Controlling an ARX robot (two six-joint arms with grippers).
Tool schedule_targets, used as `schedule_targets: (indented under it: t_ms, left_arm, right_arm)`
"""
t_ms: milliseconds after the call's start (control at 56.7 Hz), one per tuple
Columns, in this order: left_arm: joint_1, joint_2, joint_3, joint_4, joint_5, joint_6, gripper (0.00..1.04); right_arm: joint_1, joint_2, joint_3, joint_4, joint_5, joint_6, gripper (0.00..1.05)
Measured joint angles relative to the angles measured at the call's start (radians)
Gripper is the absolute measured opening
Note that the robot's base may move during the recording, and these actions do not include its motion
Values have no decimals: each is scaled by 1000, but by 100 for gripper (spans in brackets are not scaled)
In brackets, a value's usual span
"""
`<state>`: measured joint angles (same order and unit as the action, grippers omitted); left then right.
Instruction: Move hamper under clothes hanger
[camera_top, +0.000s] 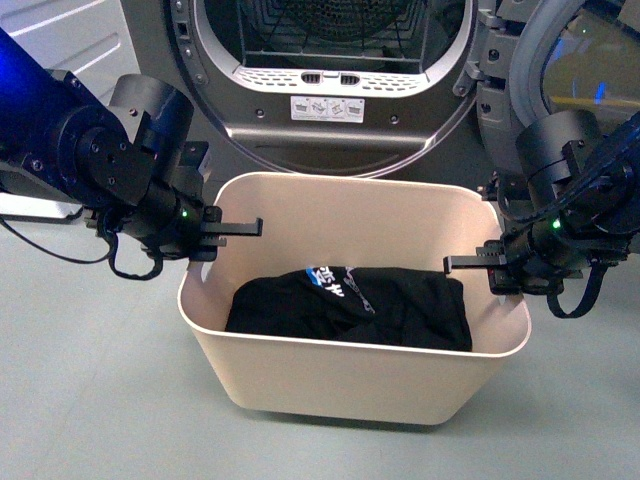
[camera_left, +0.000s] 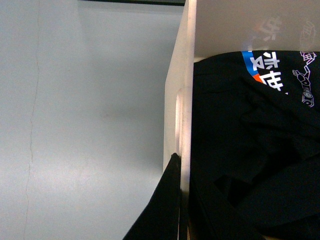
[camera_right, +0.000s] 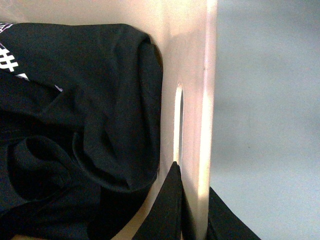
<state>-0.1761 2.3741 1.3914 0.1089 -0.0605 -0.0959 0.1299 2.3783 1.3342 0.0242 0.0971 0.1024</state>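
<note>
The beige hamper (camera_top: 340, 385) stands on the floor in front of me, with black clothes (camera_top: 350, 305) bearing a blue and white print lying inside. My left gripper (camera_top: 213, 232) is shut on its left short wall. My right gripper (camera_top: 497, 265) is shut on its right short wall. In the left wrist view my gripper (camera_left: 182, 167) pinches the rim of the wall (camera_left: 182, 60), with the clothes (camera_left: 250, 150) beside it. In the right wrist view my gripper (camera_right: 194, 177) clamps the wall (camera_right: 192, 60) just below the oval handle slot (camera_right: 178, 120). The clothes hanger is out of view.
A dark grey dryer (camera_top: 330, 110) with a round opening stands right behind the hamper, its door (camera_top: 585, 60) swung open at the right. Grey-green floor (camera_top: 90, 380) lies around the tub.
</note>
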Motion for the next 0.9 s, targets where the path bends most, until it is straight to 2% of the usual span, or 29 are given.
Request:
schedule_targets:
  t_ms: [547,740,899]
  left_arm:
    - [0,0,-4,-2,0,0,4]
    - [32,0,-8,-4,-21,2,4]
    - [16,-2,-8,-3,-5,4,4]
  right_arm:
    - [1,0,-8,0,0,0,3]
    - [33,0,-8,0,-20,2,3]
    - [14,0,-7,1,-3,3,3]
